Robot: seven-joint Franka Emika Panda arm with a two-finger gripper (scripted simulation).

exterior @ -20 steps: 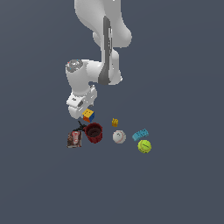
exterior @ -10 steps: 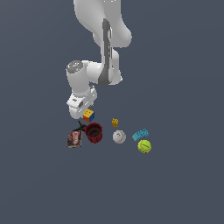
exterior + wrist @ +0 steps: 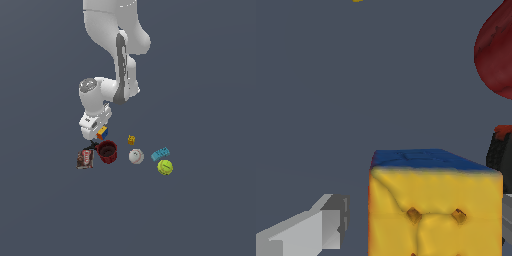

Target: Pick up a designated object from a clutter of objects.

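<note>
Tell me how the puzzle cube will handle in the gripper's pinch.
The puzzle cube looks boxy and rigid, so it probably won't deform. Its flat faces should seat squarely against the fingers, though its smooth-looking faces might slip. Small beside the mug, it is likely light, and on flat faces it should not roll if released.

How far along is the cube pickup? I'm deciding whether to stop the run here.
Done: the gripper has reached the puzzle cube, picking it out from the red mug and the other clutter. In hand: in the wrist view a grey finger sits beside the cube, but contact isn't clear. Left: confirming the grasp and lifting it clear; I can't tell whether it is off the floor.
</note>
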